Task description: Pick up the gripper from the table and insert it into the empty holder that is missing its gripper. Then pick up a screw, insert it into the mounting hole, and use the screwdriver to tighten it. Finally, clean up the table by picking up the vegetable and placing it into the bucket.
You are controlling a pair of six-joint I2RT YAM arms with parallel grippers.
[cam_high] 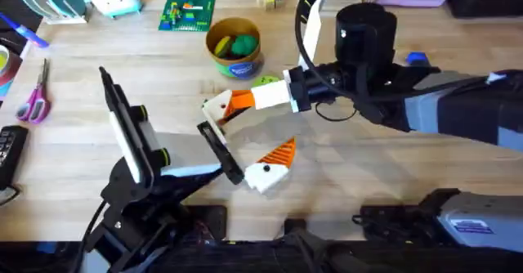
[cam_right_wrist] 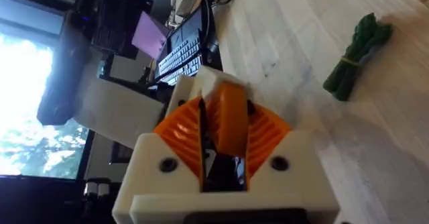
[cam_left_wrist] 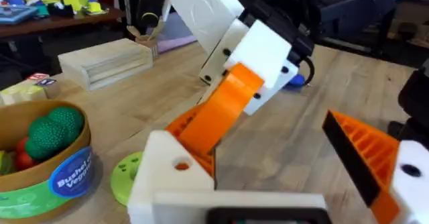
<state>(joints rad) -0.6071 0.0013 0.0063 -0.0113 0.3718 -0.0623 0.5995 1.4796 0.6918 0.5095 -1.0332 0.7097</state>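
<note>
Orange ribbed pads of my right hand [cam_right_wrist: 224,158] are clamped on the orange gripper [cam_right_wrist: 228,120]. I hold it against the far holder [cam_high: 219,109] of my left hand [cam_high: 245,142], whose fingers are spread wide; the other finger [cam_high: 270,168] already carries its orange pad. A green disc [cam_high: 263,82] lies on the desk [cam_high: 73,142] just behind the contact point. The bucket [cam_high: 234,46], holding toy produce, stands just beyond the disc. The vegetable [cam_right_wrist: 355,56] lies on bare wood apart from my hands. Purple scissors [cam_high: 36,97] lie well to the left.
</note>
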